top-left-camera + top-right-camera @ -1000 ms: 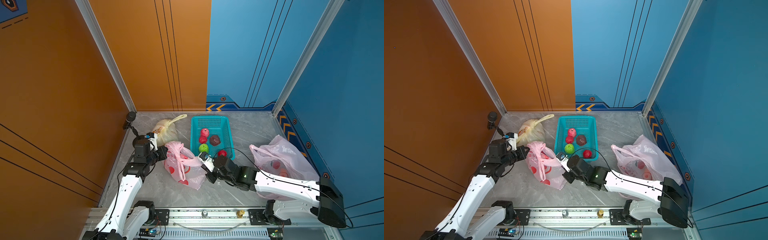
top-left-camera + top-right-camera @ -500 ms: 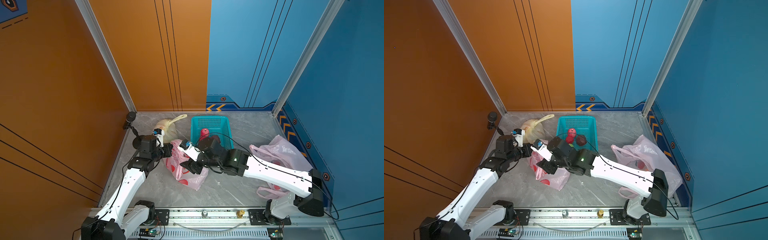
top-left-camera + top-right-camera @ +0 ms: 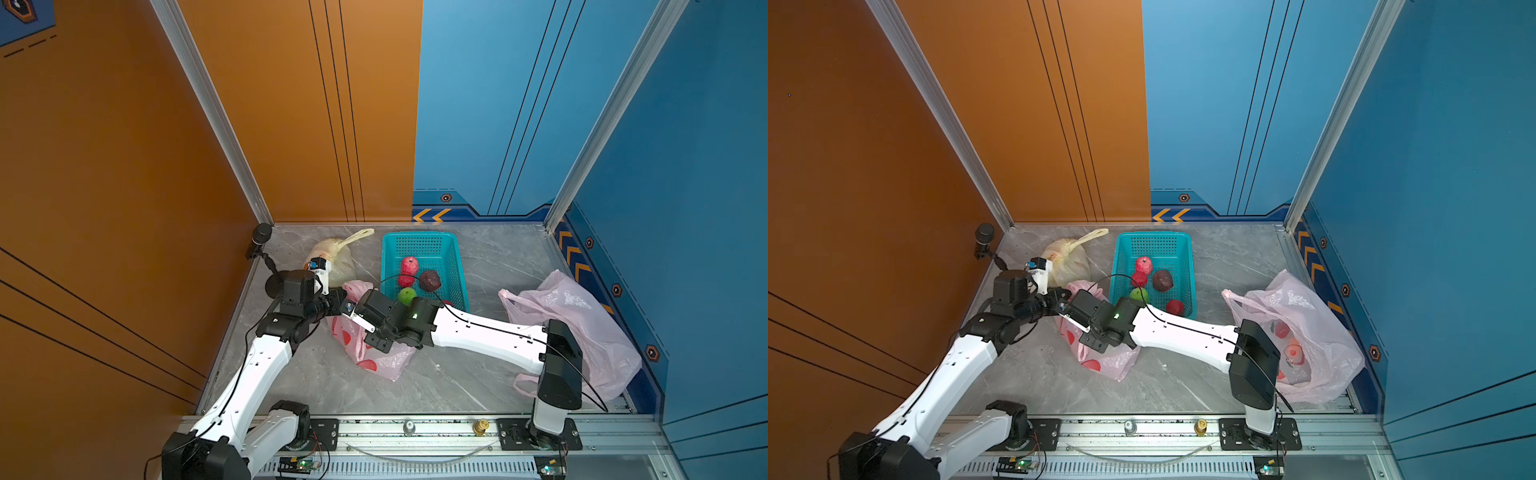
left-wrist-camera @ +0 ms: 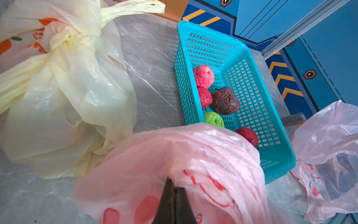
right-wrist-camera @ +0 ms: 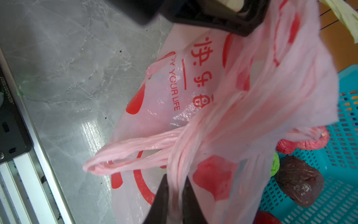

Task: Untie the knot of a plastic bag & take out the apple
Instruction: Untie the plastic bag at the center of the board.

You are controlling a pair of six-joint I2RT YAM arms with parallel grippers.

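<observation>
Right wrist view: newly clamped onto pink bag [image 5: 193,87] with right fingers [image 5: 159,201]; left fingers [image 4: 166,199] grasping too; ready for pulling.

My left arm [image 3: 266,361] and right arm [image 3: 486,336] converge lower centre in both top views, the left gripper [image 4: 172,184] and right gripper [image 5: 175,180] each clamped on the pink bag [image 3: 390,361], wrists close together.

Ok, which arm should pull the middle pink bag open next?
Right, probably: the right fingers pinch the middle pink bag at its bunched neck, beside the loose handle, while the left fingers only clamp its side, better for anchoring.
</observation>
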